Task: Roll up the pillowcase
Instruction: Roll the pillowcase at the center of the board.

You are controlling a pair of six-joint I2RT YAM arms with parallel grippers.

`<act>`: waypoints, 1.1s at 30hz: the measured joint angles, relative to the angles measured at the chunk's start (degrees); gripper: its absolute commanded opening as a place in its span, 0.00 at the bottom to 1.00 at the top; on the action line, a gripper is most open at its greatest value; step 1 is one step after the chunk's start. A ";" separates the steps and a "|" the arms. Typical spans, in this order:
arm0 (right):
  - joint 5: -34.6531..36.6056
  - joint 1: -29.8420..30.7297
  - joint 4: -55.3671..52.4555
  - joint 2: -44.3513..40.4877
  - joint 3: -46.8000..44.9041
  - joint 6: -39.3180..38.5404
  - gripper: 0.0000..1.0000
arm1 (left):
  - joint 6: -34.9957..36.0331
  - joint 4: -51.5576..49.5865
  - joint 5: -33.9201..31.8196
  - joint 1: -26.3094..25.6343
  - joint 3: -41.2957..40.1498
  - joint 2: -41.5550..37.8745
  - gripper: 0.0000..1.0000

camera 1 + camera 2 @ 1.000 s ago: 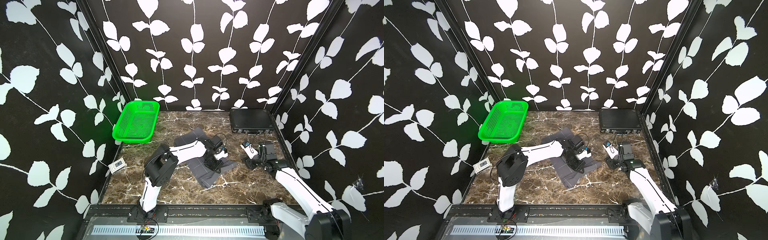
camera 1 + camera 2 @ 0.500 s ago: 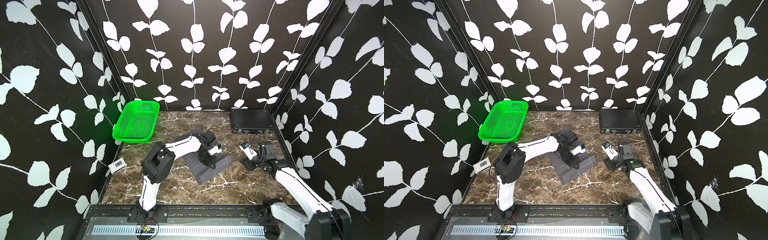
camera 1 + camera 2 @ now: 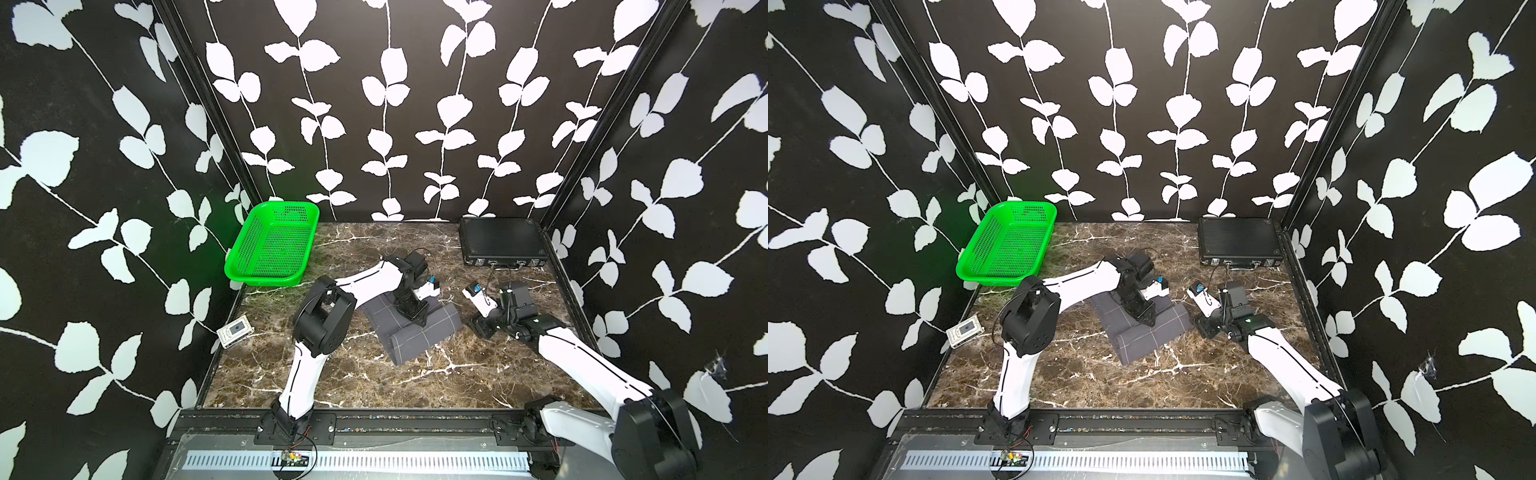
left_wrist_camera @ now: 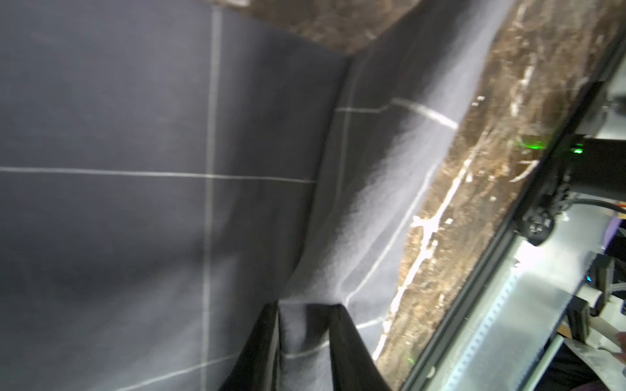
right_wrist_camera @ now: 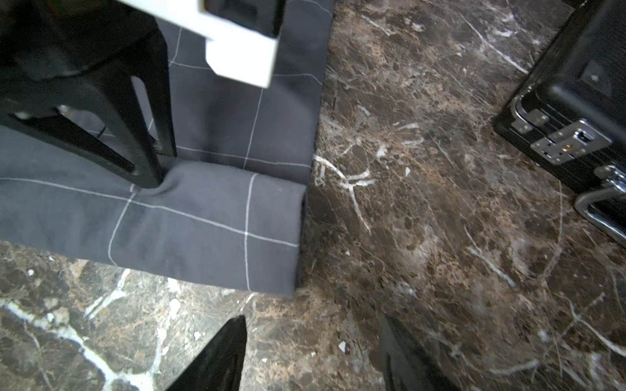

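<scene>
We start at the left gripper (image 4: pixel 305 311). Its two black fingers (image 4: pixel 345 338) stand a little apart with a ridge of grey cloth rising between them. We cannot tell whether they pinch that cloth or only straddle it. In the right wrist view the tips dig down into the pillowcase (image 5: pixel 203 230) right where the rolled part meets the flat part, and the fabric dimples under them.

The pillowcase is dark charcoal, soft and matte, crossed by thin white lines in a grid of squares. Its near edge is rolled into a low, plump tube, and the rest lies flat behind it. In both top views the pillowcase (image 3: pixel 440 324) (image 3: pixel 1167 322) lies slantwise at the middle of the marble table (image 3: pixel 353 374), with the roll toward the front rail.

The right gripper (image 5: pixel 313 321) hangs low over bare marble just beside the roll's end. Its jaws are spread wide and hold nothing.

Farther out, a green basket (image 3: pixel 272 280) stands at the back-left corner and a black case (image 3: pixel 500 241) at the back right. Both are well apart from the cloth.
</scene>
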 measured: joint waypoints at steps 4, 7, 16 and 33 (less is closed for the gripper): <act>0.20 1.49 2.51 5.79 0.44 -0.52 0.63 | 1.25 -0.24 -2.34 1.09 0.02 0.33 0.26; 0.74 2.21 2.97 10.36 2.38 -1.66 0.62 | 2.05 -0.15 -3.69 1.57 0.02 0.33 0.26; 3.56 4.55 4.20 20.68 11.50 -5.46 0.61 | 2.80 2.97 -8.22 1.81 -0.09 0.46 0.36; 10.73 8.13 1.97 33.48 19.63 -13.62 0.61 | -7.30 13.16 -23.39 -8.72 -18.16 -19.67 0.47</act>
